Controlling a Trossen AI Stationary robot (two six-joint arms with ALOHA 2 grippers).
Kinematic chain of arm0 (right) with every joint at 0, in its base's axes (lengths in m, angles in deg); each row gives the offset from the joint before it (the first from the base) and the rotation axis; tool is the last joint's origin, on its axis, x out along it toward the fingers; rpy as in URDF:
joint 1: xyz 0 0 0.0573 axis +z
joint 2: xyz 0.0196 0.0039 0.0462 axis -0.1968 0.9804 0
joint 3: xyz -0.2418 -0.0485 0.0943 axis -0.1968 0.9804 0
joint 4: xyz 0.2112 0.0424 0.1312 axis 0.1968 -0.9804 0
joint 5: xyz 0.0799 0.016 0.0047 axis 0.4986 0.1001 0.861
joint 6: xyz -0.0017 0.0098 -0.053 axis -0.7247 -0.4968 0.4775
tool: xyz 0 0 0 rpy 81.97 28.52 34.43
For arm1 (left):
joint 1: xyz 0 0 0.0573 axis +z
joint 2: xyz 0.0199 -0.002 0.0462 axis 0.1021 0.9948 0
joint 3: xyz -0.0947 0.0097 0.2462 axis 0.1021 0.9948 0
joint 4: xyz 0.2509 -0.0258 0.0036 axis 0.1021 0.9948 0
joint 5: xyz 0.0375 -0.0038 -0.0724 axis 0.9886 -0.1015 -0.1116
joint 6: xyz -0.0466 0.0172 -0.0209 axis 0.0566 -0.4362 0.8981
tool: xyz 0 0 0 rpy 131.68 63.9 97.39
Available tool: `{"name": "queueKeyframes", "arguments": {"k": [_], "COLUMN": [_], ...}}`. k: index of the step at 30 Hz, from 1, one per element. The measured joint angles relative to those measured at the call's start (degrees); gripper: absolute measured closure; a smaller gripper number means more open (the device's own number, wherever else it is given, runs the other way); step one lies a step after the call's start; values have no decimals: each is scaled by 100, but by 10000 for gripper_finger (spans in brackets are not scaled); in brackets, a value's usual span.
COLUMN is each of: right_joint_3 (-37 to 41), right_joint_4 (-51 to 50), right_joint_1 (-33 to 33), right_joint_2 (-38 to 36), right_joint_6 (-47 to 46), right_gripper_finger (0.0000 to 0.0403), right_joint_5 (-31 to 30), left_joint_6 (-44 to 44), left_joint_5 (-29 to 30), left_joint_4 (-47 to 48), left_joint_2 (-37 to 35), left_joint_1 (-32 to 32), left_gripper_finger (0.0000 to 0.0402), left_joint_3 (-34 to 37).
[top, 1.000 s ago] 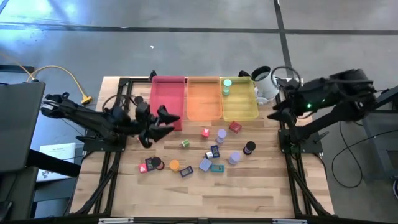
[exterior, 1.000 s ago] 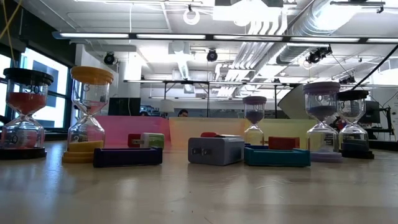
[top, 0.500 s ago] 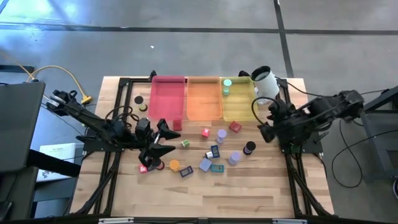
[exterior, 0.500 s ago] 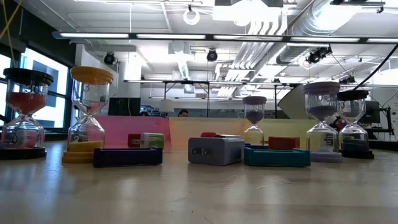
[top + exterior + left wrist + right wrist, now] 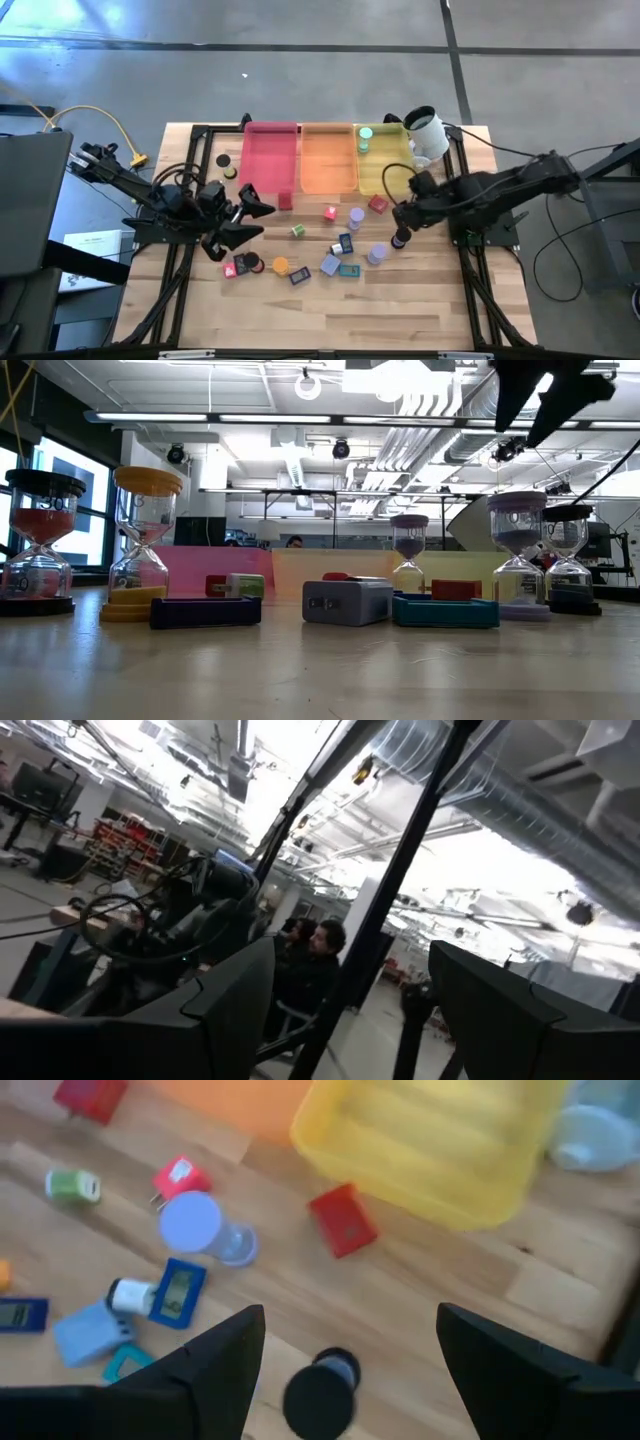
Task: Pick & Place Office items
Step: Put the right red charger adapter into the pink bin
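Observation:
The office items lie loose on the wooden table in front of the trays: a red block, a pink block, lavender sand timers, a black sand timer, blue and teal flat pieces and an orange sand timer. My right gripper hangs open, tipped downward, just above the black sand timer, whose top shows between its fingers without touching them. My left gripper stands open above the table's left part, pointing upward into the room.
A pink tray, an orange tray and a yellow tray stand side by side at the far edge; a green piece sits in the yellow one. A white cup lies at the far right. A person shows beyond the table.
My right gripper has come down from beside the white cup toward the table's middle, tipping from a slant to pointing steeply down, and now hangs over the black sand timer. My left gripper has swung a little toward the near edge. Both have stayed open.

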Motion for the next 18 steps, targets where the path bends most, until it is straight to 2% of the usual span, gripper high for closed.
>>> {"name": "queueKeyframes", "arguments": {"k": [5, 12, 18], "right_joint_3": [354, 538, 525], "right_joint_4": [701, 901, 1282], "right_joint_1": [-418, -1074, -1333], "right_joint_2": [272, 673, 1114], "right_joint_6": [770, 1866, 2559], "right_gripper_finger": [118, 118, 118], "right_joint_5": [457, 1475, 1591], "left_joint_6": [14, 164, 180], "left_joint_5": [0, -8, -48], "left_joint_4": [193, 347, 422], "left_joint_2": [-28, -26, -27], "left_joint_1": [88, 62, 6], "left_gripper_finger": [142, 142, 142], "left_joint_3": [0, 0, 0]}}
